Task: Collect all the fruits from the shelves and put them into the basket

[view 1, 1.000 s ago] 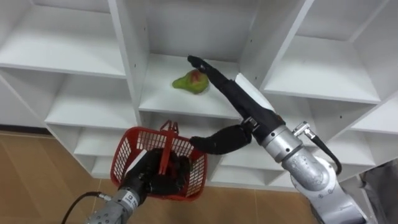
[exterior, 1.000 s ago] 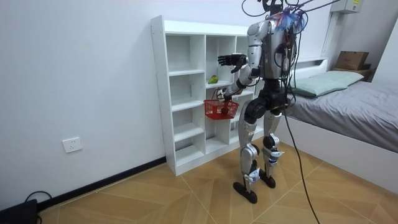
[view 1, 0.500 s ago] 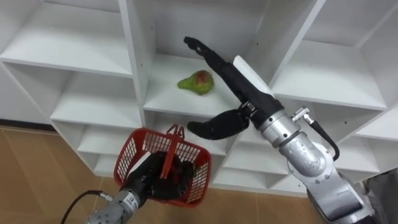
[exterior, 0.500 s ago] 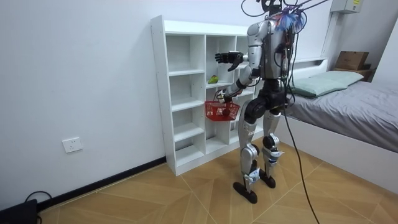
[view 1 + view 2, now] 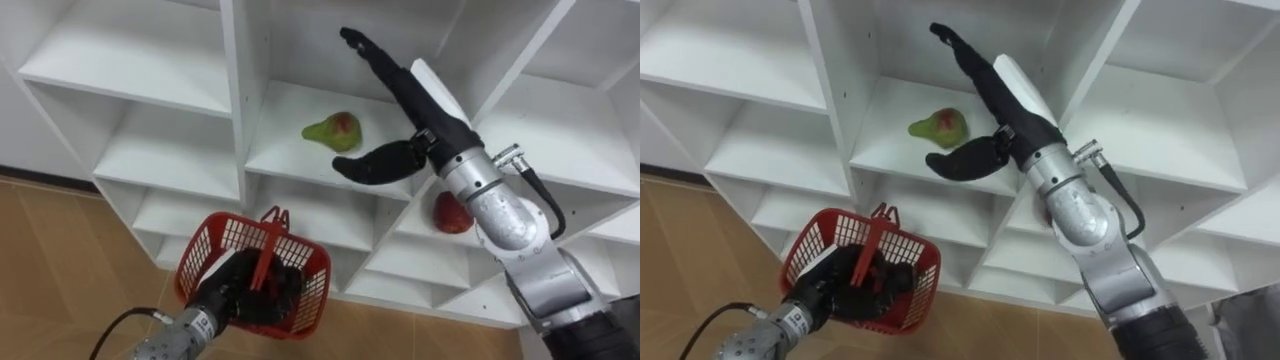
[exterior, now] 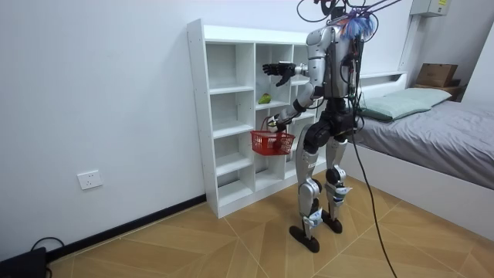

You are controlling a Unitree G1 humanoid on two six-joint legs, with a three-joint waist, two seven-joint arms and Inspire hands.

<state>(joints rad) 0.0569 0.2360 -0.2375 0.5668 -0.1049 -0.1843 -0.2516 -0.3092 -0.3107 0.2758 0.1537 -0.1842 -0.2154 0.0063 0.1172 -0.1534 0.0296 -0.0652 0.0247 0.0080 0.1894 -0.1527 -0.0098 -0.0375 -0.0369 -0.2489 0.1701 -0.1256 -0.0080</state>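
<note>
While on closet shelf (image 5: 285,155), green pear (image 5: 333,131).

Bedroom: bed (image 6: 436,123), white closet (image 6: 198,116)

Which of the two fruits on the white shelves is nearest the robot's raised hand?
The green pear with a red blush, lying just beside the open right hand; the round red fruit sits lower down, off to the right.

Red fruit (image 5: 452,214) partly behind arm
</note>
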